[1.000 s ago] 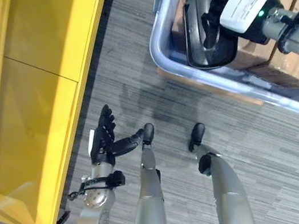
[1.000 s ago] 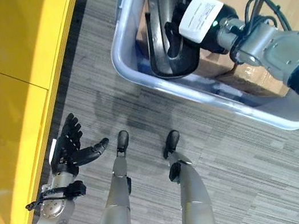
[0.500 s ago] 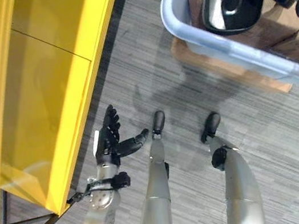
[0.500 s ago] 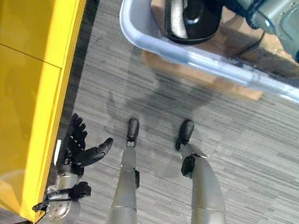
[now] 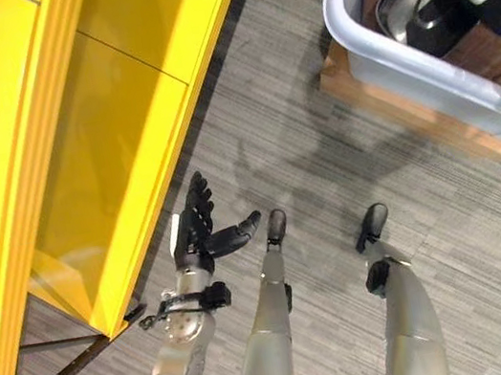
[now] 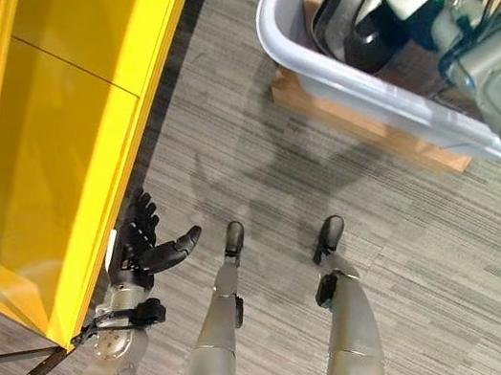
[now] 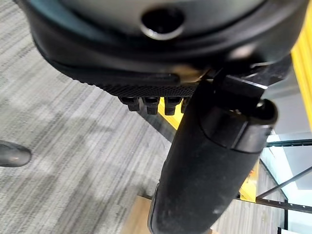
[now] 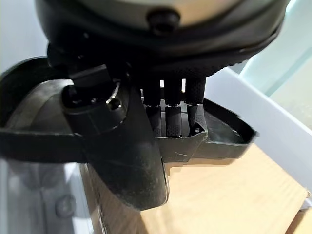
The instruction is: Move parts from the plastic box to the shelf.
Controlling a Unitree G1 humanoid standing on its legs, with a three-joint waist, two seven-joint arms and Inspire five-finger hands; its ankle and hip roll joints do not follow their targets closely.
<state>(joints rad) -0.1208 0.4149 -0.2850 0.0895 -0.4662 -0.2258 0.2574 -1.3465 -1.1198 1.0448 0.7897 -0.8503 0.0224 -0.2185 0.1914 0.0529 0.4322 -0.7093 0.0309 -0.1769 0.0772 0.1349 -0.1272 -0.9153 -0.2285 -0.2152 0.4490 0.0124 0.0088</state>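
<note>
Right robot hand [image 8: 146, 122] curled round a black moulded part [image 6: 364, 7], held inside the plastic box [image 6: 308, 70]. Left robot hand [image 6: 140, 251] open, empty, beside the yellow shelf [image 5: 101, 165]. Step: grasping. Next, probably: carrying across to the shelf.

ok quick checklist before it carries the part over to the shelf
1. Right hand shut on the black part: ok, fingers and thumb pinch its edge.
2. Part clear of the plastic box: not ok, it sits inside the box.
3. Left hand free: ok, open and holding nothing, beside the yellow shelf.
4. Shelf compartment by the left hand free: ok, nothing in the part in view.
5. Grip firm enough to carry: cannot tell.
</note>
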